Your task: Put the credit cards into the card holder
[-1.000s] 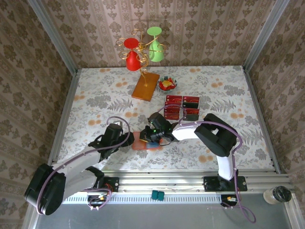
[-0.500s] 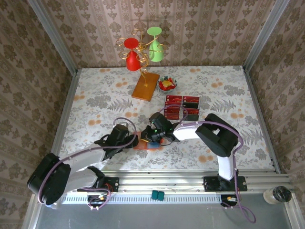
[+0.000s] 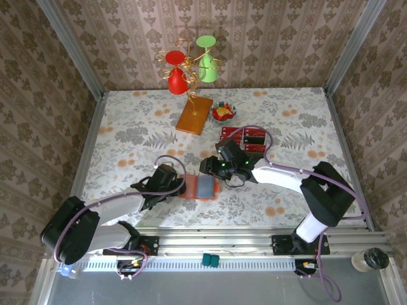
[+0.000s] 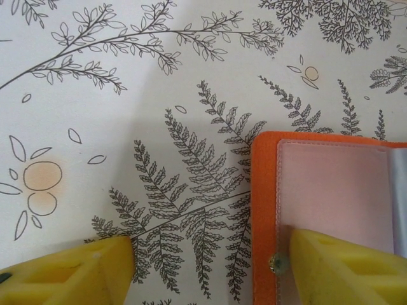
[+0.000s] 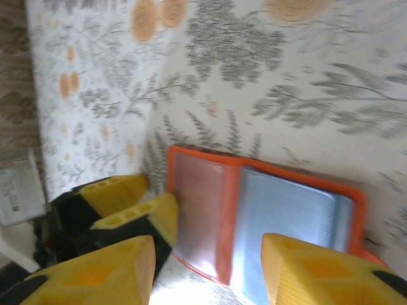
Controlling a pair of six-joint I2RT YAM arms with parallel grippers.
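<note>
The card holder (image 3: 199, 189) lies open on the table, orange with a grey-blue inner panel (image 5: 286, 210) and a pinkish left flap (image 4: 337, 190). My left gripper (image 3: 178, 188) is open at the holder's left edge. One yellow finger (image 4: 343, 267) rests on the pinkish flap and the other (image 4: 70, 273) on the table. My right gripper (image 3: 206, 168) hovers open just above and behind the holder, nothing between its fingers (image 5: 324, 273). Red and dark credit cards (image 3: 253, 134) lie in rows behind the right arm, which hides some of them.
An orange-brown wooden board (image 3: 194, 115) and a small bowl of colourful bits (image 3: 222, 113) sit at the back. A gold stand with a red and a green cup (image 3: 189, 67) rises behind them. A metal rail (image 3: 222, 244) runs along the near edge.
My right gripper has opened and pulled back up and to the right, off the holder. My left gripper moved only slightly right, at the holder's left edge. The holder now lies spread open.
</note>
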